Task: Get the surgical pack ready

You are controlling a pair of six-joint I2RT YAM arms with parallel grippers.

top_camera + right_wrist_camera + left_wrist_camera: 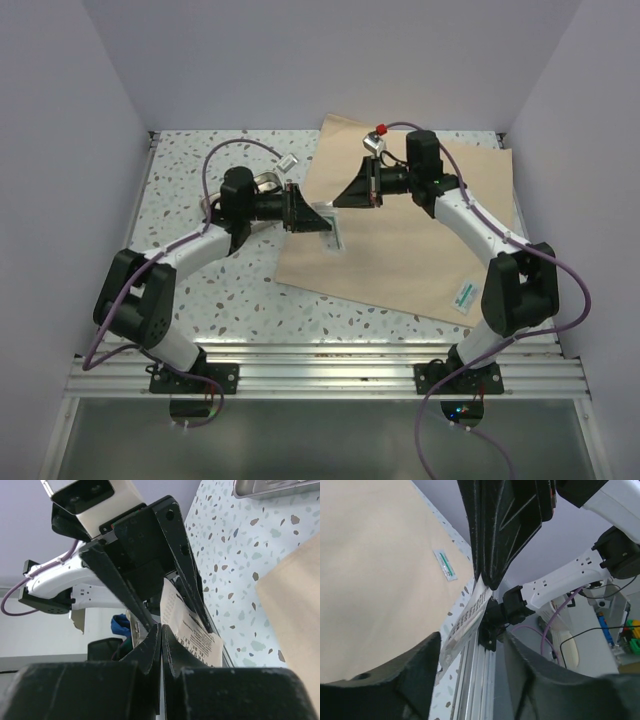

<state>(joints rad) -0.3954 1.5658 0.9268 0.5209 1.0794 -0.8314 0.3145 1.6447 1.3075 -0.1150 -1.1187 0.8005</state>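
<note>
Above the tan wrap sheet [420, 250], right gripper [161, 635] clamps a packet [190, 625] of illegible print; left gripper's [470, 640] jaws stand apart.

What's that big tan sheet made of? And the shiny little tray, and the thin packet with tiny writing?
The big flat tan sheet looks like matte paper or paper-like cloth: dull, no shine. The small shiny rectangular tray looks like polished metal, since it gleams silver. The thin printed packet seems to be bendy plastic film or paper; I can't tell which.

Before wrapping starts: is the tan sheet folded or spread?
Spread: the tan sheet lies flat and open on the table.
</note>
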